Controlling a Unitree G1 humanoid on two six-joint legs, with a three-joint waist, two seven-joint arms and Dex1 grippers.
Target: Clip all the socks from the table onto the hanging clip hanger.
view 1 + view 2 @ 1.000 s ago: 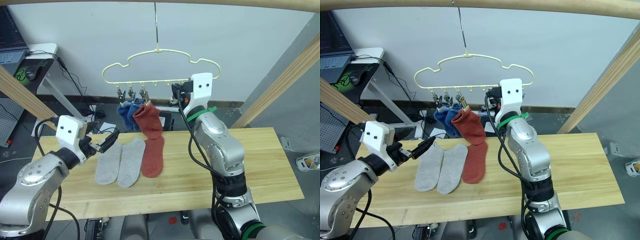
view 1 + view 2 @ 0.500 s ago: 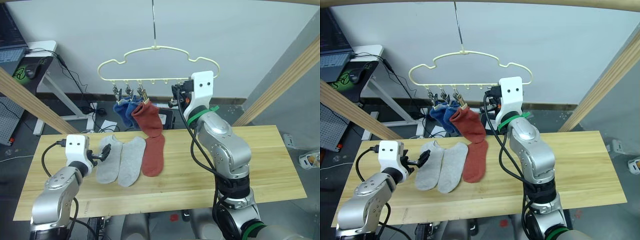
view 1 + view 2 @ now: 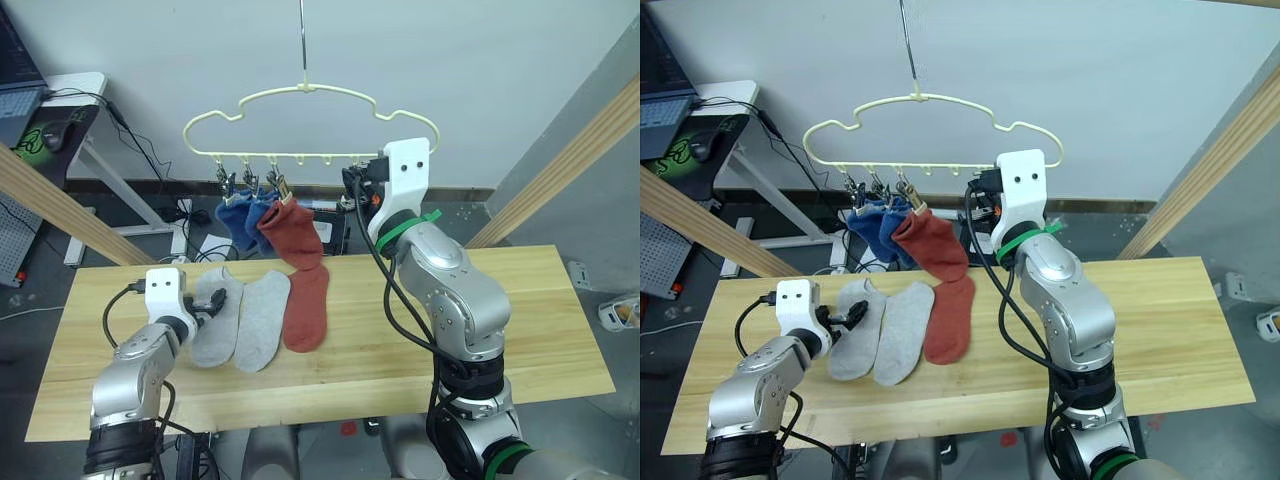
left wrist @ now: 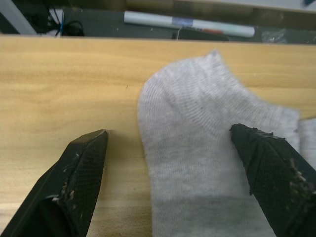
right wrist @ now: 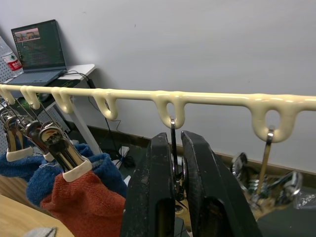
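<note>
No brand or writing is showing legibly on anything here. My left pincer (image 4: 168, 163) is sitting low on the wide light wooden plank surface (image 3: 560, 330), its black fingers spread wide, one on bare wood and the other over the outer light grey ankle sock (image 3: 215, 315); half a second ago it was hovering just short of that sock's cuff, and a second ago my arm was raised higher and further out to my left. The second light grey ankle sock (image 3: 262, 318) is lying just beside the first, and a red ankle sock (image 3: 305, 308) is lying flat next to that. My right pincer (image 5: 174, 197) is raised at the pale yellow wavy wire clip hanger (image 3: 300, 95), its fingers pressed together on the thin metal stem of one silver clip (image 5: 173, 143), as it was in the earlier views. Another red sock (image 3: 290, 232) and two blue socks (image 3: 242, 215) are hanging from clips toward the hanger's left end.
</note>
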